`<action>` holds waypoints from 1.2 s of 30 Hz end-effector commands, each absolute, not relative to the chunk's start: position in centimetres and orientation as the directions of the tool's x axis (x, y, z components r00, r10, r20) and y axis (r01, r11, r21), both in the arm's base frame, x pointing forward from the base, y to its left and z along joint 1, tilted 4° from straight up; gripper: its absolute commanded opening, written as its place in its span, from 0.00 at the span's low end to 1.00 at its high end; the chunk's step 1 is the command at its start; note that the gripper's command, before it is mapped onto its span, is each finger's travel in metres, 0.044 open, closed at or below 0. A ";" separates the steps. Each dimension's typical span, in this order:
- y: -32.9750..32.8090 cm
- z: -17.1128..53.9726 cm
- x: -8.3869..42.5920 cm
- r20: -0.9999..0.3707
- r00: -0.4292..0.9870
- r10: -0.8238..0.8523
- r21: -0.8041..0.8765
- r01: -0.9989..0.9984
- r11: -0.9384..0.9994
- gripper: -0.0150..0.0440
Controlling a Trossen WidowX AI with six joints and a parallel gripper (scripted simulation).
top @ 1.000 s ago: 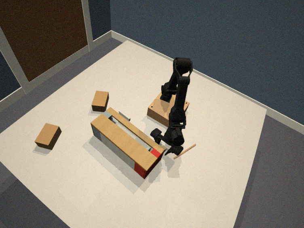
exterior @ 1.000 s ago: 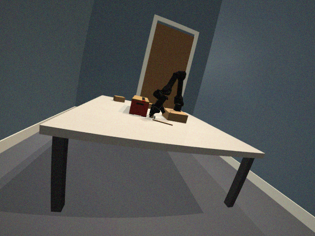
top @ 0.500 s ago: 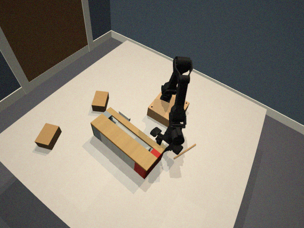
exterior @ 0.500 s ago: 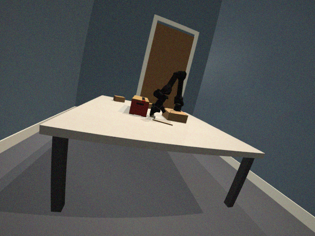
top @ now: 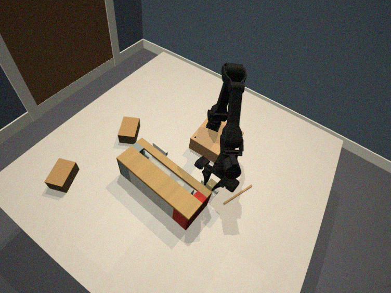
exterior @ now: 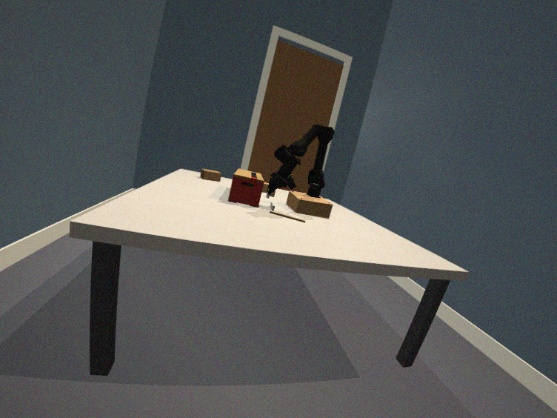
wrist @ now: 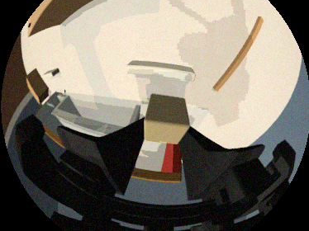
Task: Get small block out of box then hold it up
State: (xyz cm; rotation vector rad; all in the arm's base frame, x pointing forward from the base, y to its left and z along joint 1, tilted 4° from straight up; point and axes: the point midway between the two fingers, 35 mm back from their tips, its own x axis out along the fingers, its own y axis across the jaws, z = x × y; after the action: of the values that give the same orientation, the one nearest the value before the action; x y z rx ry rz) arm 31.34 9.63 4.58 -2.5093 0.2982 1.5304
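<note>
The small tan block [top: 211,184] [exterior: 270,195] [wrist: 166,129] is between the fingers of my gripper [top: 209,186] [wrist: 163,123], which is shut on it. It hangs a little above the table, close beside the box's long side near the red end. The box [top: 159,185] [exterior: 245,194] stands upright, with a wooden top, clear wall parts and a red end. In the top view the fingers partly hide the block; in the exterior view it is small beside the dark fingertips.
A pale low lip [exterior: 272,207] [wrist: 161,70] stands on the table beside the block. A thin wooden stick [top: 237,194] [exterior: 287,216] [wrist: 240,58] lies nearby. The arm's wooden base [top: 203,148] [exterior: 309,205] is behind. Two larger wooden blocks [top: 129,127] [top: 62,174] stand beyond the box's other end.
</note>
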 end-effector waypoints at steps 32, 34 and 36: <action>8.4 13.9 23.6 -0.833 0.528 0.166 0.022 0.332 -0.943 0.25; 8.4 13.9 23.6 -0.832 0.528 0.167 0.023 0.335 -0.942 0.25; 8.4 13.9 23.6 -0.832 0.528 0.167 0.023 0.335 -0.942 0.25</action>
State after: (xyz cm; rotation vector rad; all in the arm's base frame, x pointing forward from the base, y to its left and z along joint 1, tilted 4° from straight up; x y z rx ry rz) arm 23.88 8.33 13.76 -2.8924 -0.4506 1.5521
